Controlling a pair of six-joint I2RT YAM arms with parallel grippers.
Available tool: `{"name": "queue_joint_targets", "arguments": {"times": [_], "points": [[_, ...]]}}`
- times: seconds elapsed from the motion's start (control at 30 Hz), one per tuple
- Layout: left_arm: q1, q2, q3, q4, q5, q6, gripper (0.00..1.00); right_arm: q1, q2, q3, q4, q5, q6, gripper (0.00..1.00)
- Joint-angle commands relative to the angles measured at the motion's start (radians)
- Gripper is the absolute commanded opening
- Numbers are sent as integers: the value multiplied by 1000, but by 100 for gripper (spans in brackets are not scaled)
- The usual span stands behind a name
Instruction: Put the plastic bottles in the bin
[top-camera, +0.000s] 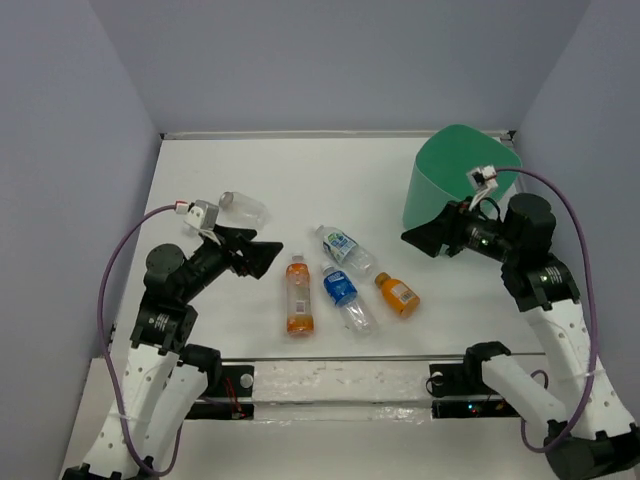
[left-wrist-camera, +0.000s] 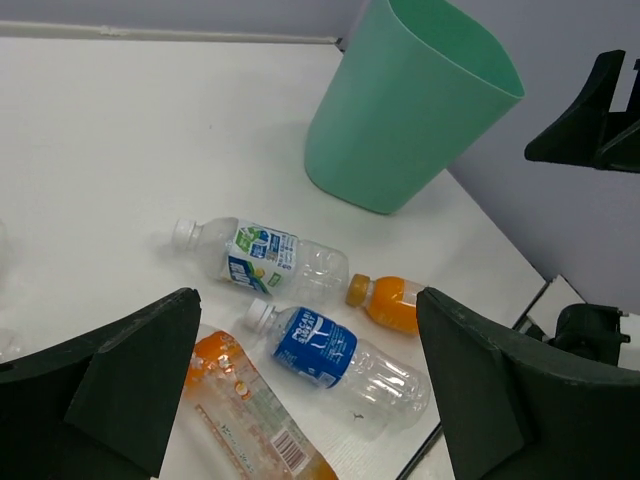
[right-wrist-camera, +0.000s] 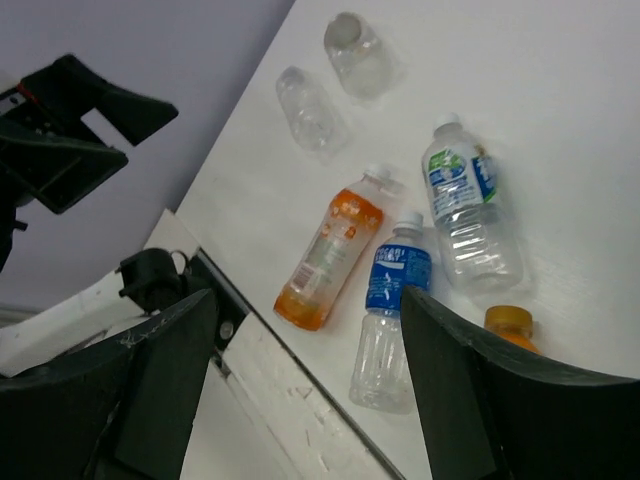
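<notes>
Well, the bin (top-camera: 455, 180) stands upright at the far right of the table (top-camera: 250, 165); I see its outer wall and some of the inside, and its bottom is hidden from me. Four bottles lie clustered mid-table: the tall orange bottle (top-camera: 299, 295), the blue-labelled bottle (top-camera: 340, 288), the white-capped bottle (top-camera: 345, 250) and the stubby orange bottle (top-camera: 397, 293). Two clear bottles (right-wrist-camera: 312, 110) lie far left. My left claw (top-camera: 265, 255) hovers beside the cluster, pointing right, spread wide and empty. My right claw (top-camera: 425, 232) hangs just before the bin, pointing left, also wide and empty
</notes>
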Motion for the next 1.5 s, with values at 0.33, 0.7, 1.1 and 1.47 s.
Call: {"name": "queue_joint_targets", "arguments": {"times": [0.33,0.7,1.1,1.47], "points": [[-5,146,-33,-78,-2,-71,99,461,540,145,30,648,-234,86],[-30,297,-24,-112,-107,-72,99,493,925,440,-79,628,-513,93],[-100,329,-15,-143,-211,-82,99,553,1188,671,-196,603,-614,96],[-287,348,-4,-207,-481,-155,99,553,1286,747,-188,698,-644,66]]}}
